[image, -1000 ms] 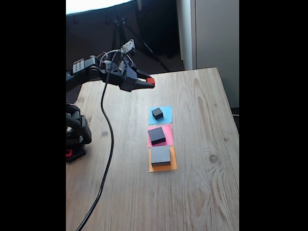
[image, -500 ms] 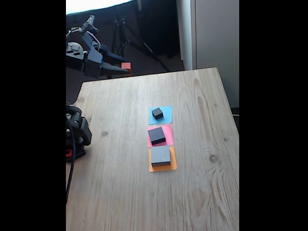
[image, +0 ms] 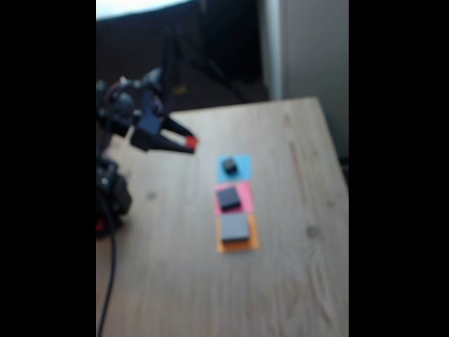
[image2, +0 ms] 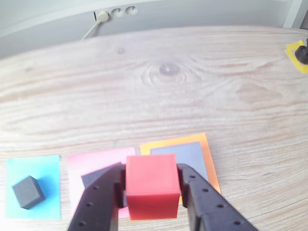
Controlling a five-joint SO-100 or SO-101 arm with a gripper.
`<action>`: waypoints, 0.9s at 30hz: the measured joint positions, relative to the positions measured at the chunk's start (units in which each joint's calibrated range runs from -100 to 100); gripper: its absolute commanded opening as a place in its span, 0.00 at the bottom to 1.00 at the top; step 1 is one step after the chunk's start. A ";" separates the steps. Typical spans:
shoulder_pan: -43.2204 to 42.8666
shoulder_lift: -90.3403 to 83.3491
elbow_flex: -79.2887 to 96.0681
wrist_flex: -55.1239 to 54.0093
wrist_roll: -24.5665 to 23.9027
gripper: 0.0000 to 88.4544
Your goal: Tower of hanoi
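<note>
The pincer point(image2: 153, 192) is clamped on the tiny red cube point(image2: 152, 185), carried aloft for transfer. Beyond it, on the wooden table point(image2: 192, 91), lie the small black cube point(image2: 29, 191), black slab point(image2: 98, 175) and grey slab point(image2: 185, 156), unstacked on separate paper squares.

My arm reaches in from the left of the blurred fixed view, raised above the table. My gripper point(image: 189, 143) points right, its fingers point(image2: 98, 199) clamped on the red cube point(image2: 152, 185), one on each side.
</note>
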 measured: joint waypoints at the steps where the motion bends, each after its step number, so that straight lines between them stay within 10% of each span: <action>1: 0.62 -0.94 5.30 -3.28 1.56 0.02; 11: 5.68 3.51 43.20 -44.44 8.85 0.01; 27: 6.50 35.91 44.33 -85.99 9.03 0.02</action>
